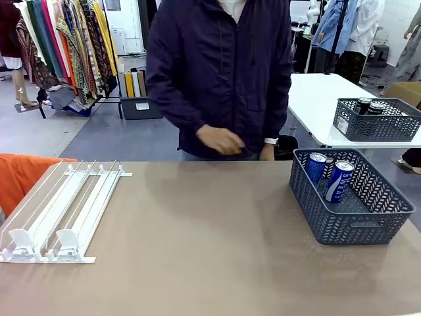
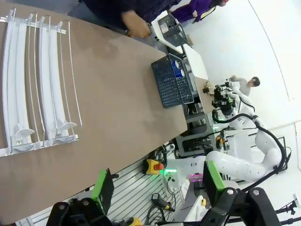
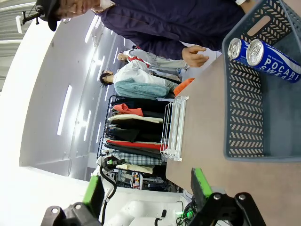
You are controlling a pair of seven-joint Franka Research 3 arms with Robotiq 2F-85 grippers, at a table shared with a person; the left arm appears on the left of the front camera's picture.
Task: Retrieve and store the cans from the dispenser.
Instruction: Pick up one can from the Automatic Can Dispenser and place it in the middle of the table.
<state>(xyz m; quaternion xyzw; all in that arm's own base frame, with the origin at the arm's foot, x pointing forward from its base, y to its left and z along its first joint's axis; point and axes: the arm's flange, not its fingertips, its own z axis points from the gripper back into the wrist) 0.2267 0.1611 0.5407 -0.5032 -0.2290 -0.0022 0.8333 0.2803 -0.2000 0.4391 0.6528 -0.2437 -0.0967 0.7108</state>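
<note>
- The dispenser (image 1: 62, 210) is seen at the robot's left end of the matte brown table (image 1: 197, 243): a flat white rack of long parallel plastic rails and thin wire guides, sloping toward the near edge.
- Two small, rounded white pusher blocks (image 1: 66, 238) are seen at the near ends of its lanes; no can lies on the rails.
- A dark grey plastic basket (image 1: 348, 217) with a chevron lattice wall and a slot handle is set at the robot's right end of the table.
- Two cylindrical aluminium cans (image 1: 339, 181) with silver tops and glossy blue-and-white print are leaned side by side inside this basket, against its far wall; "POCARI SWEAT" can be read on one in the right wrist view (image 3: 275, 61).
- A second grey lattice basket (image 1: 376, 122), holding dark cans, is seen on a white table behind.
- A person in a dark, smooth zip jacket is stood at the far side, with one hand (image 1: 220, 140) held blurred above the table's far edge.
- The left gripper (image 2: 157, 186) is held released, its black fingers with green pads spread wide and grasping nothing, off the table's near edge.
- The right gripper (image 3: 146, 188) is likewise spread apart and empty, with the basket ahead of it.
</note>
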